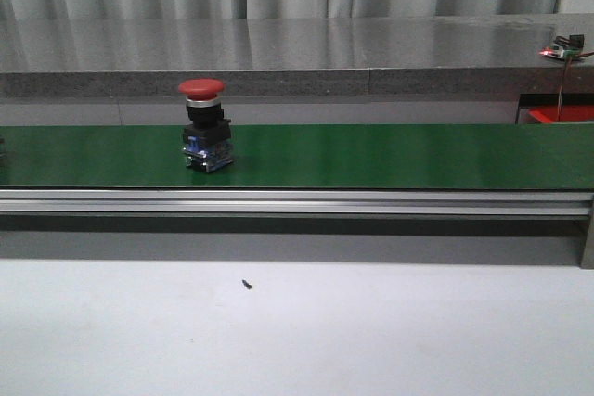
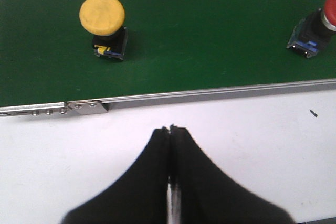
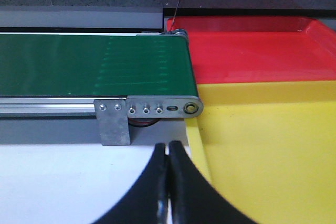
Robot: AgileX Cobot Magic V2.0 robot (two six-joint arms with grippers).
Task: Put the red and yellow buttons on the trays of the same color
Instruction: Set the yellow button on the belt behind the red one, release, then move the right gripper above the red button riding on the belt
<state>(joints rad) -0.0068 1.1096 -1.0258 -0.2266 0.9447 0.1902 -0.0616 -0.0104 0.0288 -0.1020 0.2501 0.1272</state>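
Note:
A red button on a black and blue base stands upright on the green belt, left of the middle. The left wrist view shows the same red button at the frame's edge and a yellow button further along the belt. My left gripper hangs shut and empty over the white table, short of the belt's rail. My right gripper is shut and empty beside the belt's end. Past that end lie a yellow tray and a red tray, both empty.
An aluminium rail runs along the belt's near side. A grey ledge stands behind the belt, with a small circuit board and wire at the far right. A tiny dark speck lies on the white table.

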